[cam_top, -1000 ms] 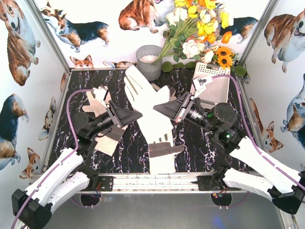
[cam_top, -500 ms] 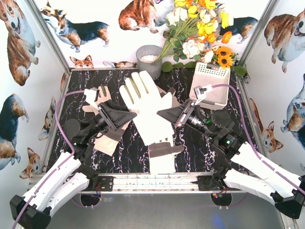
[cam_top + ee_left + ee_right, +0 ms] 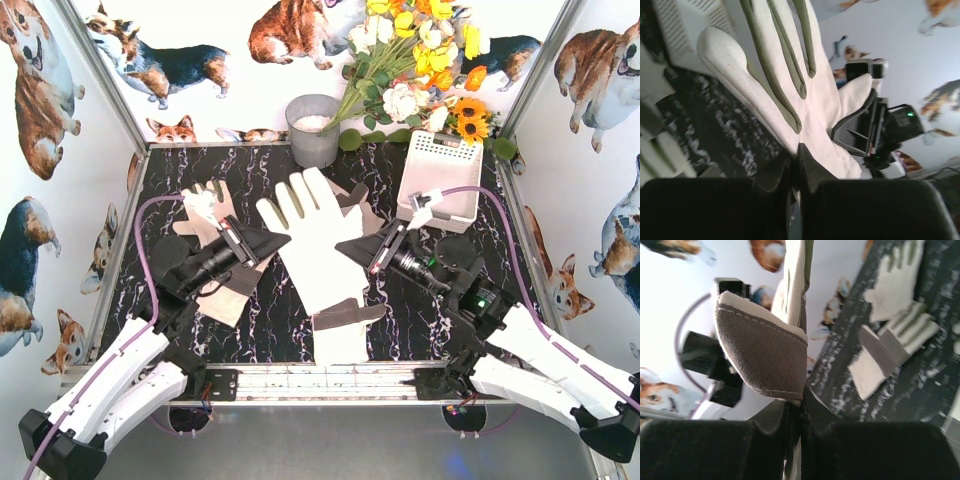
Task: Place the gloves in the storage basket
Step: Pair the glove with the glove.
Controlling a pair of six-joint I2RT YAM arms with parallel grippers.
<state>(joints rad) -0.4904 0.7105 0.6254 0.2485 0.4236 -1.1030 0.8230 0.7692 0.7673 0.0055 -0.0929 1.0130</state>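
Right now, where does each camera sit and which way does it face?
Top external: above and behind the bases, looking down on the left arm, right arm, the held glove, the storage basket.
Left wrist: looks along the left gripper, shut on the glove, toward the right arm.
Right wrist: looks along the right gripper, shut on the glove, toward the left arm.
Shared: all three show that glove.

The middle glove [image 3: 310, 240] is held between my left jaws, closed on its left edge, and my right jaws, closed on its right edge, over the centre of the worktop [image 3: 260, 330]. Nearer me, partly beneath it, lies the near glove [image 3: 340, 345]. The left gloves [image 3: 205, 205] lie under my left arm. The storage basket [image 3: 440, 170] sits far right, the bucket [image 3: 313, 130] far centre, and the flowers [image 3: 410, 60] behind the basket.
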